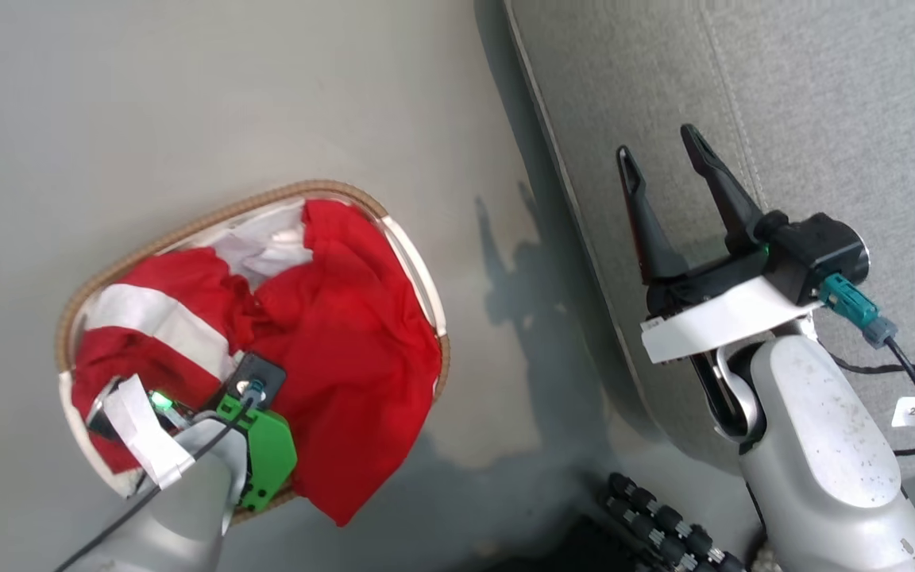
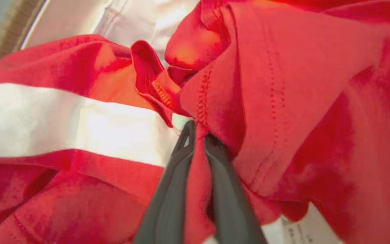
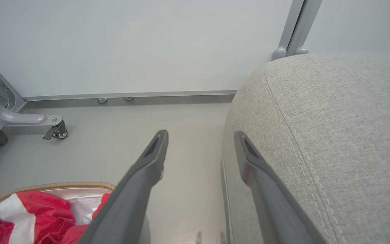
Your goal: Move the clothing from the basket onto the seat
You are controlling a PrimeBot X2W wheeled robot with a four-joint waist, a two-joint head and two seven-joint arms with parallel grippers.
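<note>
left gripper (image 2: 197, 133) fingers clenched on seam fold of red clothing (image 2: 283, 84), frame centre; looks soft, light, drapey; right gripper (image 1: 658, 143) released

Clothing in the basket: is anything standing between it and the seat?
Nothing visible does. Bare floor separates the basket from the seat; the left end effector is shut on the clothing.

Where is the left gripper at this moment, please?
The left gripper is in the basket at the head view's lower left, shut on a fold of the clothing; the seat lies to its right.
</note>
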